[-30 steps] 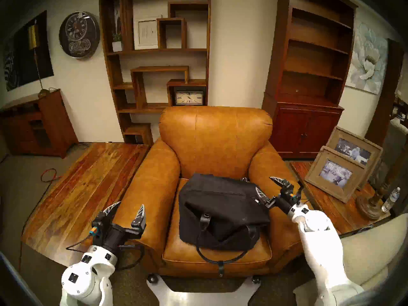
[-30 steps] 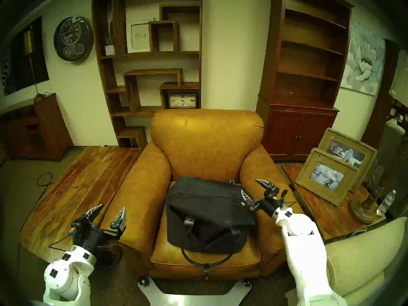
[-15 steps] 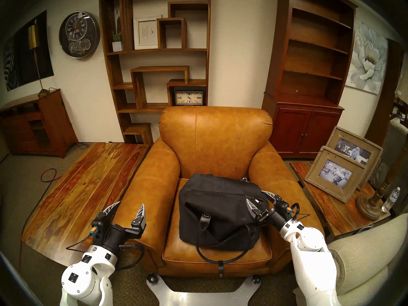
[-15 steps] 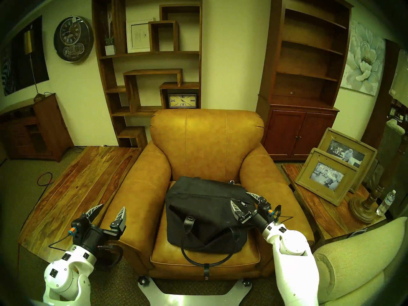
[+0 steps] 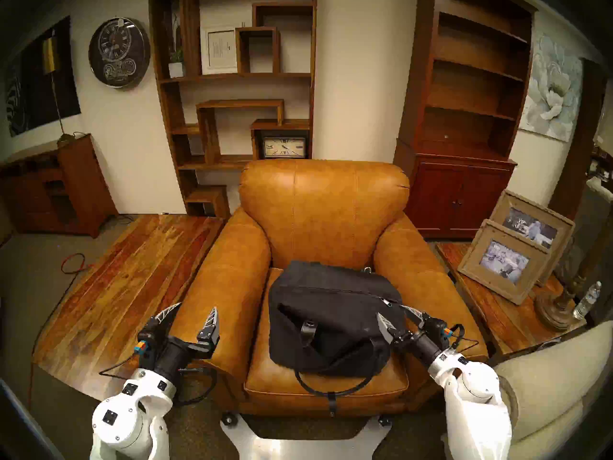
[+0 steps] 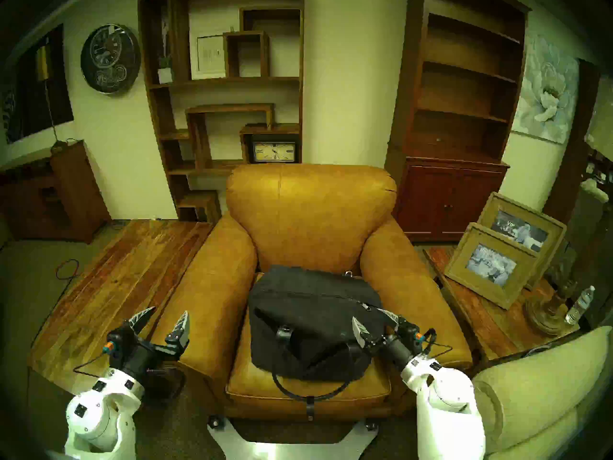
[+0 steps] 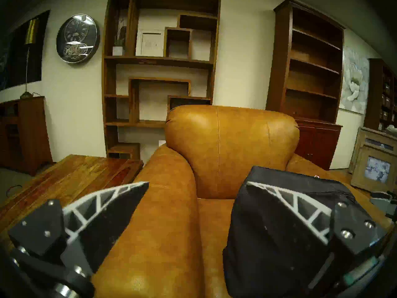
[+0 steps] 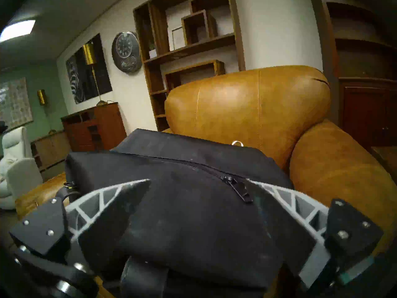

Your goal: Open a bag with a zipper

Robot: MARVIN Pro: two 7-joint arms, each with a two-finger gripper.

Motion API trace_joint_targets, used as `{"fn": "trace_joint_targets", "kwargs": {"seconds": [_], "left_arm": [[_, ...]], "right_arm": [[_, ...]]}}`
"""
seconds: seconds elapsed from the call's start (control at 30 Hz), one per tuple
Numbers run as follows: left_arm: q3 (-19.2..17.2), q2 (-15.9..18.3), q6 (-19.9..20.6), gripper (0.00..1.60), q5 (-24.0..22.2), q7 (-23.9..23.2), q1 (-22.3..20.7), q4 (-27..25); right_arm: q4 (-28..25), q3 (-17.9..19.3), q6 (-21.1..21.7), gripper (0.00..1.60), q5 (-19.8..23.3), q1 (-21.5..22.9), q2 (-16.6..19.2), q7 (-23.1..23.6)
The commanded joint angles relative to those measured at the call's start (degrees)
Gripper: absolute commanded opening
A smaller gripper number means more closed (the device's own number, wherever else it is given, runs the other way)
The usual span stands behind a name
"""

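On the seat cushion of the tan leather armchair (image 5: 325, 213), the large soft black canvas bag (image 5: 331, 320) is lying w/ its long dark zipper (image 5: 335, 288) running across the top, roughly 9-to-3 o'clock in the head view. The small dark pull tab (image 8: 240, 190) is sitting at the 3 o'clock end, zipper looking fully closed, so opening isn't started yet.

Right gripper (image 5: 396, 316) is hovering at that same end, jaws spread wide, grasping nothing. In the right wrist view the tab is lying ahead at approx 1 o'clock, close to the right-hand finger (image 8: 285, 203), not centred between the two; touching or not, can't tell. Judging from this, the gripper needs to shift toward the tab before pinching, then pull toward 9 o'clock along the zipper.

Left gripper (image 5: 194, 311) is parked, also open & empty, over the chair's left armrest, well apart from the bag. Right arm is clearly nearer.
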Motion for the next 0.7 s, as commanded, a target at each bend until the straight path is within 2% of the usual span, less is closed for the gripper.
{"fn": "trace_joint_targets", "kwargs": {"seconds": [0.0,0.13,0.3,0.47,0.67], "left_arm": [[0.0,-0.1,-0.1,1.60,0.1,0.0,0.4,-1.5],[0.0,-0.1,0.0,1.60,0.1,0.0,0.5,-1.7],[0.0,-0.1,0.0,1.60,0.2,0.1,0.5,-1.7],[0.0,-0.1,0.0,1.60,0.2,0.1,0.5,-1.7],[0.0,-0.1,0.0,1.60,0.2,0.1,0.6,-1.7]], "right_arm": [[-7.1,1.1,6.4,1.60,0.4,-2.9,-2.9,-4.0],[-10.2,1.3,11.6,1.60,-0.7,-3.4,-3.9,-7.7],[-10.3,1.0,17.2,1.60,-1.0,-1.6,-3.2,-9.7],[-7.9,0.0,18.8,1.60,-2.2,1.0,-1.7,-10.0],[-3.6,-1.2,18.8,1.60,-4.0,4.5,-0.8,-10.9]]}}
